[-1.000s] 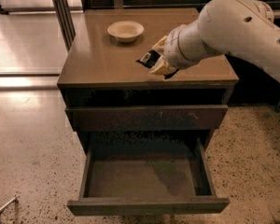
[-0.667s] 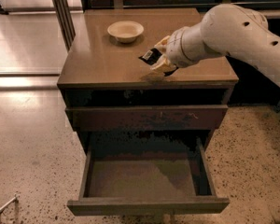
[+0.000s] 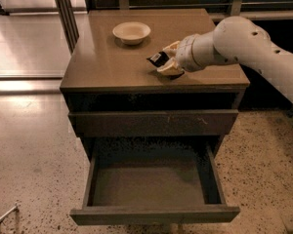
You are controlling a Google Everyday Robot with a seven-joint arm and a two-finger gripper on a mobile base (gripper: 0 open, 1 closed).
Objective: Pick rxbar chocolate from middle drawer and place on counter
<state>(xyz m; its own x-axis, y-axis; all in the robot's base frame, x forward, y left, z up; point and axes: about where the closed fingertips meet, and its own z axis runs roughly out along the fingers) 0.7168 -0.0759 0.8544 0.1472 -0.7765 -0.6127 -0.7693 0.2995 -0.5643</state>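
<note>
Middle drawer point(image 3: 154, 214), pulled out, nothing showing inside; above it, counter point(image 3: 107, 62), where the gripper point(image 3: 167, 65) hangs low near the front right, clamped on the rxbar chocolate point(image 3: 158, 59), apparently for set-down; beyond, cream bowl point(image 3: 131, 32).

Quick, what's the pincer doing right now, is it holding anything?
Pincer: closed on the rxbar chocolate, low over the counter, towards its front right.
</note>
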